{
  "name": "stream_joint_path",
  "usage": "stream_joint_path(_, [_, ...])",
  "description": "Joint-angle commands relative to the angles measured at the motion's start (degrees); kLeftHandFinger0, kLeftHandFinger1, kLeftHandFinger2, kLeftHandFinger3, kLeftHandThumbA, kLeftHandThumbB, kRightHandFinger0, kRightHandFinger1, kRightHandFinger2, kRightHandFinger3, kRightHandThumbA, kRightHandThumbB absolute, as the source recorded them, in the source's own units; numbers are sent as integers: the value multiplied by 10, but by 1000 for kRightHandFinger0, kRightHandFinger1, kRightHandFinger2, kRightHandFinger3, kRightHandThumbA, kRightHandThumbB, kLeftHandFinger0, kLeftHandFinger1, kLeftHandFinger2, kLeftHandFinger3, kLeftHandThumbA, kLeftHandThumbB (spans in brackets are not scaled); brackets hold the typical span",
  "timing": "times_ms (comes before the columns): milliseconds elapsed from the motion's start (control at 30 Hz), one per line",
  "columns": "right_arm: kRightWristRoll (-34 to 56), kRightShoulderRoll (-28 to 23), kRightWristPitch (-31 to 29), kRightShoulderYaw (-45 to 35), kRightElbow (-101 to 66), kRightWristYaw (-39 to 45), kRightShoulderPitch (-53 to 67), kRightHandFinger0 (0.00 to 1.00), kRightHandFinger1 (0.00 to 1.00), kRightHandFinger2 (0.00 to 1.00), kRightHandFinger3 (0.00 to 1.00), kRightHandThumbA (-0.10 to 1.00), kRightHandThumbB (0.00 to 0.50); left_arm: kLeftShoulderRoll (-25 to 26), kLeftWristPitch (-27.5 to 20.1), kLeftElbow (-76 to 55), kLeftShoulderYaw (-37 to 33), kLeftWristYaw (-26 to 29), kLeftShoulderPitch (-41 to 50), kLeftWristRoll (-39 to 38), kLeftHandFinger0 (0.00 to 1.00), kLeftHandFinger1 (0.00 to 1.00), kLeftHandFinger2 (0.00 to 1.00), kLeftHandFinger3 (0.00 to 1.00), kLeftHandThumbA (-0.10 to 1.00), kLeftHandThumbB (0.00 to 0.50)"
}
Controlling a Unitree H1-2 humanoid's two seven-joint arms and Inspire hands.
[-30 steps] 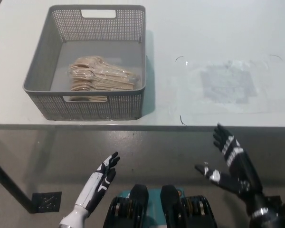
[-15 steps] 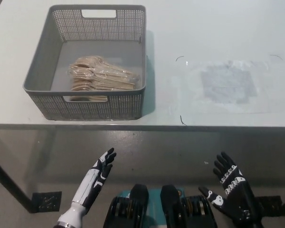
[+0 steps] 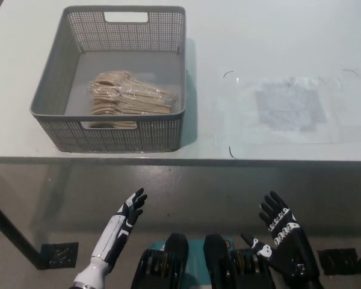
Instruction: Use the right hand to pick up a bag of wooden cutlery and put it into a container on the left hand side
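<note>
Spreads the fingers [image 3: 271, 209] of the black right hand [image 3: 286, 244] below the front edge of the desk [image 3: 259, 36], grasping nothing. Rests the white left hand [image 3: 123, 221] at lower left, fingers likewise apart, empty. Shows the bag of wooden cutlery [image 3: 129, 95] lying inside the grey basket [image 3: 126, 135] on the desk's left side.

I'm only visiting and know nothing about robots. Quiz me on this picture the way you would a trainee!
1. True or false: the bag of wooden cutlery lies inside the grey basket.
2. Which hand holds something? A) white left hand B) black right hand C) neither
3. Fill in: in the picture, both hands show ___ the front edge of the table.

Key: 1 true; 2 C, both are open and hold nothing; 3 below.
</note>
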Motion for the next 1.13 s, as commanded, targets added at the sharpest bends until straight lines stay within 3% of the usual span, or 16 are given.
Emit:
stream_joint_path(0, [-8, 7, -30, 8, -5, -18, -16, 1000, 1000, 1000, 1000, 908, 113, -1, -22, -12, 3, 1, -5, -6, 1000, 1000, 1000, 1000, 1000, 323])
stream_joint_path(233, [-9, 8, -30, 19, 4, -23, -24, 1000, 1000, 1000, 1000, 852, 97, -7, -22, -11, 8, -1, -2, -15, 1000, 1000, 1000, 1000, 1000, 326])
stream_joint_path(433, [-62, -4, -21, 46, 21, -41, -26, 1000, 1000, 1000, 1000, 904, 89, -10, -22, -9, 8, 12, 1, -3, 1000, 1000, 1000, 1000, 1000, 322])
stream_joint_path(533, [-81, -13, 47, 53, 12, -55, -33, 1000, 1000, 1000, 1000, 745, 57, -12, -22, -10, 8, 15, -2, 2, 1000, 1000, 1000, 1000, 1000, 303])
stream_joint_path(567, [-84, -14, 51, 56, 20, -57, -40, 1000, 1000, 1000, 1000, 628, 22, -11, -22, -9, 9, 15, -6, 2, 1000, 1000, 1000, 1000, 1000, 303])
stream_joint_path(633, [-97, -17, 48, 64, 27, -62, -38, 1000, 1000, 1000, 1000, 544, 2, -11, -22, -14, 7, 17, 2, 4, 1000, 1000, 1000, 1000, 1000, 304])
stream_joint_path(867, [-110, -13, 55, 80, 29, -74, -41, 1000, 1000, 1000, 1000, 572, 0, -5, -22, -21, 14, 16, 11, 6, 1000, 1000, 1000, 1000, 1000, 306])
stream_joint_path(1100, [-119, -16, 45, 89, 30, -79, -46, 1000, 1000, 1000, 1000, 708, 18, -5, -22, -23, 18, 15, 11, -1, 1000, 1000, 1000, 1000, 1000, 288])
